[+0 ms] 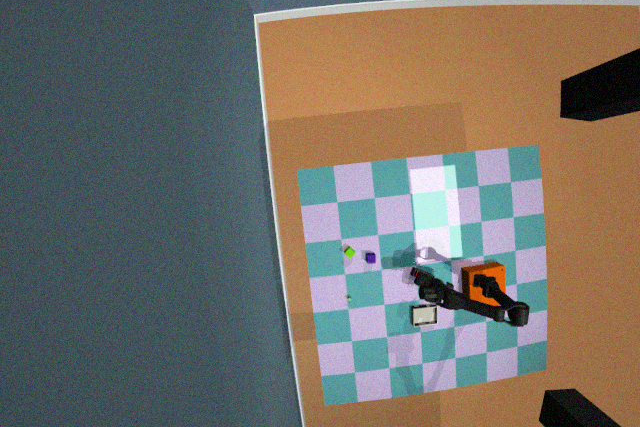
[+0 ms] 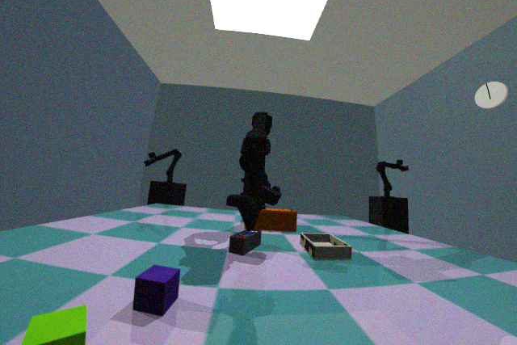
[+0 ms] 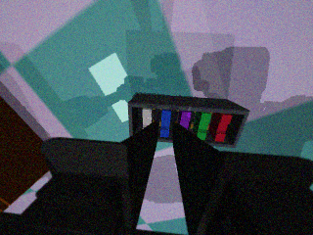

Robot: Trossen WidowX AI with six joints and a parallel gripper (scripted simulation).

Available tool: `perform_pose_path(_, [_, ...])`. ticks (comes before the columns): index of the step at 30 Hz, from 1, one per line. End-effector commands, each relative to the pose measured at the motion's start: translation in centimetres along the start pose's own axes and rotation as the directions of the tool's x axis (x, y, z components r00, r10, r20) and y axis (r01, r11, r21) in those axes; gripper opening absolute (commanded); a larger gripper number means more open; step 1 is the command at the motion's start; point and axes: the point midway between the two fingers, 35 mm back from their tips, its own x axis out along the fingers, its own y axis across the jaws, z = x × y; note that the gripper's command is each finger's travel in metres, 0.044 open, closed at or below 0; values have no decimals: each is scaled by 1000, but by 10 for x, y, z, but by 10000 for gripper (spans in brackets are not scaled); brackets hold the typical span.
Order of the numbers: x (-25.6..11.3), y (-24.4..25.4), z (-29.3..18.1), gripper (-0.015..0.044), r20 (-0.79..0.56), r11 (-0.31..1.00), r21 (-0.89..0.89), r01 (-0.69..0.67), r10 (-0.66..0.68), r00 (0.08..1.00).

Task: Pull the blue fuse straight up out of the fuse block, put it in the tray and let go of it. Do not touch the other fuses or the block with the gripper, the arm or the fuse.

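Note:
The dark fuse block stands on the checkered mat. The wrist view shows a white fuse, the blue fuse, a purple fuse, a green fuse and a red fuse seated in it. My gripper points down over the block, its fingers slightly open, with nothing seen held. In the wrist view the fingertips line up with the two sides of the blue fuse; their exact height over it cannot be told. The tray stands beside the block and looks empty.
An orange box stands near the arm's base, under the arm. A purple cube and a green cube lie on the far side of the block. A tiny green object lies on the mat.

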Motion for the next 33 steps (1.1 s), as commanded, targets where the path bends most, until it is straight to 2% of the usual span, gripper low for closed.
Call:
perform_pose_path(1, [2,0,0,69,-3,1000,-4,0,0,1000])
perform_pose_path(18, [10,0,0,69,-3,1000,-4,0,0,1000])
perform_pose_path(28, [9,0,0,2,0,1000,0,0,0,1000])
perform_pose_path(33, [9,0,0,0,0,1000,0,0,0,1000])
